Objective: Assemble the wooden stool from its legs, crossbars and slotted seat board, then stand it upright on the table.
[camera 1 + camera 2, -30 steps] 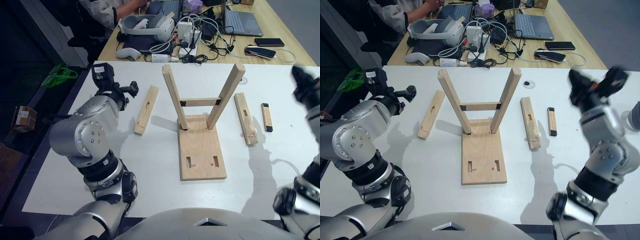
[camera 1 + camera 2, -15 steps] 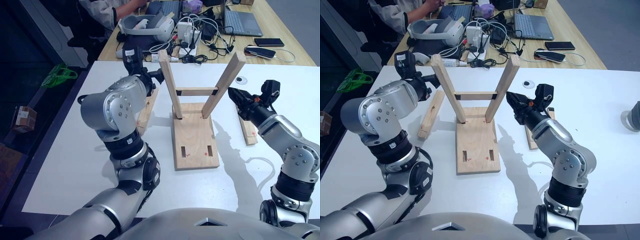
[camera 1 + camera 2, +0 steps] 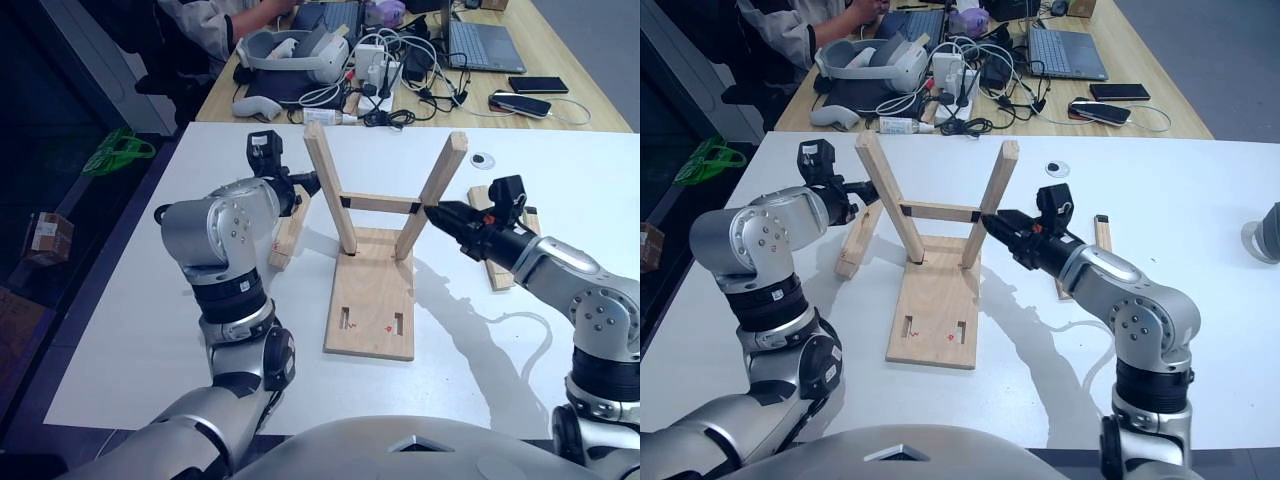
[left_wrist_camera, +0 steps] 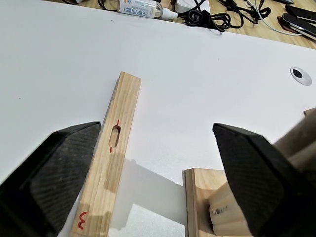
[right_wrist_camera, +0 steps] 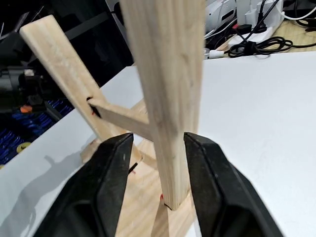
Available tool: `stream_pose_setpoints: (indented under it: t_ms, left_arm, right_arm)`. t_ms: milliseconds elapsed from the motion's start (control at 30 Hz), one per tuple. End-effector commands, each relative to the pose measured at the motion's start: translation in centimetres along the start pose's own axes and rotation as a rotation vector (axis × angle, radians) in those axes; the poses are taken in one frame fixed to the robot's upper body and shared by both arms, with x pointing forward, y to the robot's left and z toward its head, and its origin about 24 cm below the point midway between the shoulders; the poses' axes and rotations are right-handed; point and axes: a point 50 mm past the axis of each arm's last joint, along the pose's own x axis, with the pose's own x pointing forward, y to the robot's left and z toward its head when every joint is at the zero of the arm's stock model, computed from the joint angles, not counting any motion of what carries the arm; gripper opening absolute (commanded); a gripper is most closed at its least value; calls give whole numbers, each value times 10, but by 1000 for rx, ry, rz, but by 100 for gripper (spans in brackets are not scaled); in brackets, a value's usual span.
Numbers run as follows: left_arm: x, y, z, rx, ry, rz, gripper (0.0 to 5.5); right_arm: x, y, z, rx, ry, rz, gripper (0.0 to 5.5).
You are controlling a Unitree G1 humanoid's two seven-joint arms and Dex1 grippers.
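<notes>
Pale wood across the desk [image 3: 120, 330] tells me we're roughly halfway. From the head cameras, the seat board [image 3: 365, 300] lies flat mid-desk. Two fitted legs [image 3: 330, 190] rise from the slots at its end toward the far edge, splayed apart and joined by a crossbar [image 3: 378, 203]. The empty slots [image 3: 345, 320] at the board's near end have nothing in them. A loose leg [image 3: 858, 245] lies flat toward the left edge. A second loose leg [image 3: 497, 275] lies toward the right edge, partly under my right arm, with a short crossbar [image 3: 1100, 233] just beyond it. My left pincer [image 3: 303, 182] sits by the fitted leg on its side, and my right pincer [image 3: 432, 208] is at the other.

From the left wrist, that pincer's fingers [image 4: 59, 168] are wide apart and hold nothing, hanging over the loose leg and a corner of the seat board.

From the right wrist, the right pincer's fingers [image 5: 108, 182] stand apart, at one of the fitted legs about halfway up. One finger looks to touch it and the other shows a gap, so I judge it not clamped.

Left to do, as I read it: join the two loose legs with the short crossbar, seat them in the empty slots, then turn the stool onto its feet.
</notes>
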Motion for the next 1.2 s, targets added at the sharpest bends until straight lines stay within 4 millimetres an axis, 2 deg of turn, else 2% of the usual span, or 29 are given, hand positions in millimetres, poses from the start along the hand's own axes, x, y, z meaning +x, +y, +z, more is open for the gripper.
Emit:
stream_pose_setpoints:
  t_ms: [33,167,267,333,500,567,600,733,900,1100,1200]
  left_arm:
    - [-5,9,-7,61,33,-11,423]
    - [-14,26,-10,144,53,-12,423]
    - [-26,24,-10,300,65,-174,423]
    - [-35,18,-11,365,73,-314,423]
    - [-43,14,-26,478,145,-526,474]
    - [-45,5,-37,515,189,-636,505]
    - [-45,1,-42,555,213,-677,505]
    - [-39,-3,-52,757,285,-826,505]
    - [-23,-3,-62,1065,361,-906,505]
    - [-5,-12,-66,1136,374,-923,505]
    - [9,-13,-60,1083,347,-865,505]
  right_arm:
    - [-14,-16,-11,-84,160,-7,195]
    - [-25,-4,-3,-118,173,220,195]
    - [-26,6,-6,-135,225,379,195]
    - [-22,9,-10,-158,256,421,195]
    - [-6,17,-22,-173,259,450,270]
    - [-1,22,-31,-174,286,474,307]
    - [0,25,-35,-183,309,502,307]
    - [4,27,-52,-384,467,600,307]
    - [16,21,-56,-637,548,632,307]
    - [27,20,-62,-715,544,608,307]
    - [33,20,-62,-744,528,580,307]
